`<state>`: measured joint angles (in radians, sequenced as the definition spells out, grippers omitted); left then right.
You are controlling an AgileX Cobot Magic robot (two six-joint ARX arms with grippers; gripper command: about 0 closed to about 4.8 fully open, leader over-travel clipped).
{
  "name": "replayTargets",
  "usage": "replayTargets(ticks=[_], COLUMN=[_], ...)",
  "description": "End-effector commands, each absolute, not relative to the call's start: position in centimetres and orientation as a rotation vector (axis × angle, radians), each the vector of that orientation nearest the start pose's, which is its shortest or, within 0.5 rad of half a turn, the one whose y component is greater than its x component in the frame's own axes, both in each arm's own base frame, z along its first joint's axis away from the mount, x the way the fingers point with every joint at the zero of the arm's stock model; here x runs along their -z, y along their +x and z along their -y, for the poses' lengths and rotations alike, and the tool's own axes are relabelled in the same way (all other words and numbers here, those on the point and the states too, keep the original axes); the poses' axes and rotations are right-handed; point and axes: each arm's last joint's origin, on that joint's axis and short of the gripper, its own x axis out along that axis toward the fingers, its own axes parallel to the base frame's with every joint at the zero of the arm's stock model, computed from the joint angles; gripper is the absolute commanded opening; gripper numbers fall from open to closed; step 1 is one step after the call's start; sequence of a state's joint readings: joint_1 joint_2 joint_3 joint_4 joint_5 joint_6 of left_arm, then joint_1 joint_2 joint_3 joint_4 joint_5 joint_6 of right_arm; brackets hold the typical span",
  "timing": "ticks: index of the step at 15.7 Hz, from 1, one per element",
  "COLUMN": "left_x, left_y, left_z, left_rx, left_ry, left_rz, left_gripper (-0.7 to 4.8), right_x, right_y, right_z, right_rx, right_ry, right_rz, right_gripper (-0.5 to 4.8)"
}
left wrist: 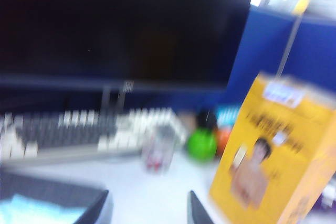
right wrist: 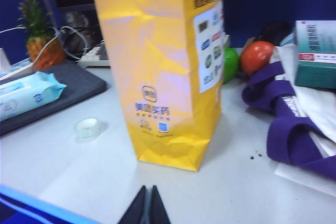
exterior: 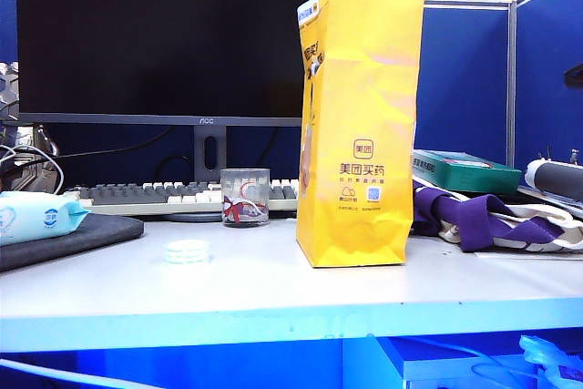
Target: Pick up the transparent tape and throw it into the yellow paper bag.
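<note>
The transparent tape (exterior: 187,250), a small flat whitish roll, lies on the white desk left of the yellow paper bag (exterior: 360,125), which stands upright. The right wrist view shows both the tape (right wrist: 87,128) and the bag (right wrist: 163,61). My right gripper (right wrist: 148,188) is shut and empty, well above the desk near its front edge and short of the bag. In the blurred left wrist view my left gripper (left wrist: 148,195) has its fingers apart with nothing between them, and it faces the keyboard and monitor. The tape is out of that view. Neither gripper shows in the exterior view.
A glass cup (exterior: 244,198) with red marks stands behind the tape, in front of a keyboard (exterior: 173,196) and a monitor (exterior: 191,34). A wipes pack (exterior: 36,216) lies on a dark pad at the left. Purple cloth (exterior: 492,220) and a green box (exterior: 465,170) sit right of the bag.
</note>
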<state>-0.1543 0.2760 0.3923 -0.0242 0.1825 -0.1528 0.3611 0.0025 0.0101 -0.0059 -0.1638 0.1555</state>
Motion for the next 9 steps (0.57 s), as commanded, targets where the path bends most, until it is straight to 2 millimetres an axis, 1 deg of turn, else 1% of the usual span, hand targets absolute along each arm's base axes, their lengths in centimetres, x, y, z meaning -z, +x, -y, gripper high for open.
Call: replayTargets(ticks=[1, 3, 4, 5, 6, 7, 8, 9], left_x=[-29.6, -31.7, -32.6, -33.2, -34.0, -34.4, -34.3, -34.0], left_y=[12.9, 15.6, 16.8, 18.0, 19.2, 20.1, 20.7, 20.9], left_z=[2.8, 3.3, 3.5, 3.7, 3.8, 4.0, 4.1, 4.1], left_rx=[0.438, 0.458, 0.454, 0.455, 0.459, 0.465, 0.472, 0.477], left_ry=[-0.029, 0.041, 0.065, 0.097, 0.161, 0.188, 0.186, 0.184], left_rz=[-0.077, -0.155, -0.186, -0.203, -0.212, -0.22, -0.238, -0.257], left_gripper=[2.2, 2.28, 2.49, 2.49, 2.49, 2.5, 2.51, 2.51], right_x=[-17.4, -18.5, -19.4, -20.3, -21.6, -22.9, -24.1, -24.8], right_y=[8.9, 8.7, 8.6, 8.5, 8.6, 9.1, 9.9, 10.7], right_z=[-3.8, -3.6, -3.4, -3.3, -3.3, -3.5, -3.8, -4.2], right_rx=[-0.506, -0.454, -0.42, -0.4, -0.391, -0.387, -0.392, -0.408], right_ry=[0.17, 0.187, 0.189, 0.192, 0.19, 0.165, 0.156, 0.149], right_rz=[0.041, 0.062, 0.069, 0.078, 0.091, 0.083, 0.042, 0.0], right_gripper=[-0.01, -0.01, -0.01, -0.01, -0.02, -0.02, -0.02, -0.01])
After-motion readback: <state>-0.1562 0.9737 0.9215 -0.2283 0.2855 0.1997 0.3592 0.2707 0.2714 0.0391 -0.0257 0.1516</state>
